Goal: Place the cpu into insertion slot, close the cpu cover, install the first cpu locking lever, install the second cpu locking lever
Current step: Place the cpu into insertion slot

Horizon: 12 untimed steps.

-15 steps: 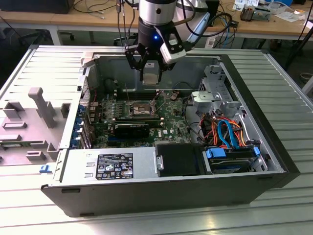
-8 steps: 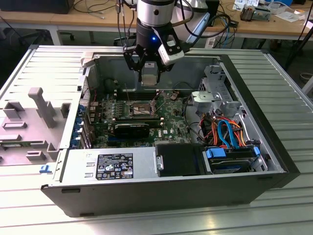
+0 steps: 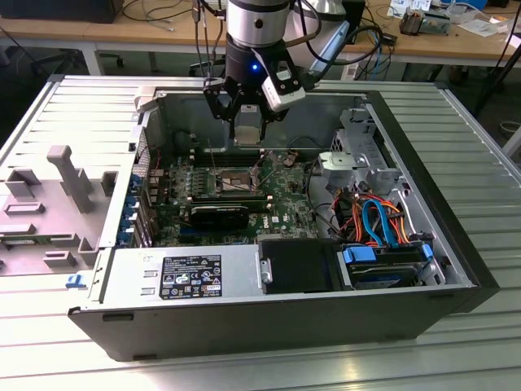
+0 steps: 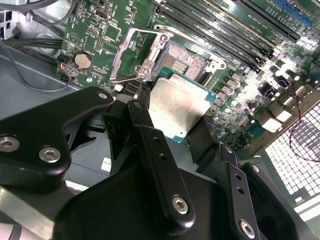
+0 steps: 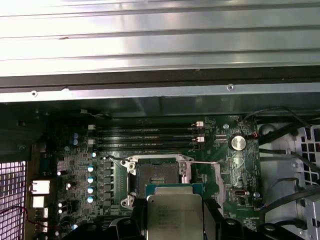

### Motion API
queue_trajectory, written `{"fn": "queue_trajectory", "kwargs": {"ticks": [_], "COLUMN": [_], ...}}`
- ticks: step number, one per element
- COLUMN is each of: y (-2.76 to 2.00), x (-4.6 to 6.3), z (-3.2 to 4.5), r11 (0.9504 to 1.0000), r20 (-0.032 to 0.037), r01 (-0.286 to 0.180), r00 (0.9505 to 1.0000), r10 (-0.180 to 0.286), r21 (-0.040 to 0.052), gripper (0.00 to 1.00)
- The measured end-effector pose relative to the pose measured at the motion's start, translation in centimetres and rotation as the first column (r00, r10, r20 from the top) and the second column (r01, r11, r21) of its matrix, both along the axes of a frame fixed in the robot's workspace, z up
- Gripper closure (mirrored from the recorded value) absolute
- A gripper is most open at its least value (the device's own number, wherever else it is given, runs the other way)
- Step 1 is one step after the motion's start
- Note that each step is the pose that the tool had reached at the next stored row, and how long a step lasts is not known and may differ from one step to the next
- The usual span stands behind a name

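Above the open socket: chip gripped by its edges, not yet seated.
Toward the exterior view's left, the green motherboard [image 3: 285,204] lay inside the open dark-walled metal computer case [image 3: 244,330]. Its square, silver-rimmed, dark-centred insertion slot [image 4: 187,60] stood uncovered, with the thin silver hinged cpu cover [image 4: 147,60] swung open beside it. Over the slot hung the black gripper [image 3: 246,129], its fingers [image 4: 150,132] clamped on two opposite edges of the small, flat, silver-grey cpu [image 4: 179,107], which was clear of the board. The chip was judged light, stiff and smooth-topped, with a fragile underside, so an edge hold suited it. Further right lay orange and blue cables [image 3: 378,220].
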<state>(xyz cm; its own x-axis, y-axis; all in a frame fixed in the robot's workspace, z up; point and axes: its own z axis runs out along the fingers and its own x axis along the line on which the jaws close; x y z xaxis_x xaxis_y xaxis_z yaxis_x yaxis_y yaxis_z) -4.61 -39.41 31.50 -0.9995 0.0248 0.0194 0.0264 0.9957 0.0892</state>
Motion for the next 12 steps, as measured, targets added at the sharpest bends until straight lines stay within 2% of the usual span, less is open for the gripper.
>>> {"fn": "queue_trajectory", "kwargs": {"ticks": [6,12], "y": [0.00,0.00], "x": [0.00,0.00], "z": [-0.01,-0.01], "r11": [1.0000,0.9997], "r20": [0.0000,0.0000], "r01": [0.002,0.023], "r00": [1.0000,0.9997], "r10": [-0.002,-0.023], "r21": [0.0000,0.0001], "gripper": [0.46,0.46]}}
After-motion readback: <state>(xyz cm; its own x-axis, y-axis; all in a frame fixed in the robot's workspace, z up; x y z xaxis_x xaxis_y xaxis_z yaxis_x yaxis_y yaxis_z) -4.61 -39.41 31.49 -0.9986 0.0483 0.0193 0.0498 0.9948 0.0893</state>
